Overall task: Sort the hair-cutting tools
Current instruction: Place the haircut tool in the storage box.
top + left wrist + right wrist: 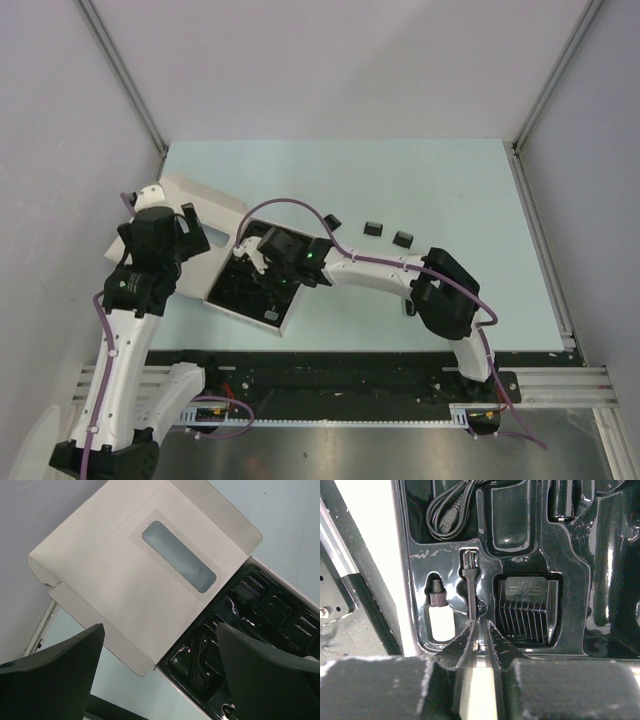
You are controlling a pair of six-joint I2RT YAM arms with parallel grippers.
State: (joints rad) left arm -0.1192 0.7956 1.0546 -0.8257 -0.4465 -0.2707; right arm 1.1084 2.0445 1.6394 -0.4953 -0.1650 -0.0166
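Over the tray (570, 570), right gripper (479, 630) nips at the tiny brush (469, 587), hold unclear; left gripper (160, 630) gapes. A tip-only pinch may flick it

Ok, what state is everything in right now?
Box lid: open.
Cable: coiled, in tray.
Brush: lying in its slot.
Small bottle: capped, in slot.
Comb guard: seated in tray.
Three guards: out on table.
Left hand: open, empty.
Right hand: nearly closed at brush handle, grip unclear.

I'm looking at a pale blue tabletop (470, 200) boxed in by plain grey-white walls (330, 60). Aluminium posts (122, 75) mark both back corners. Light looks even.
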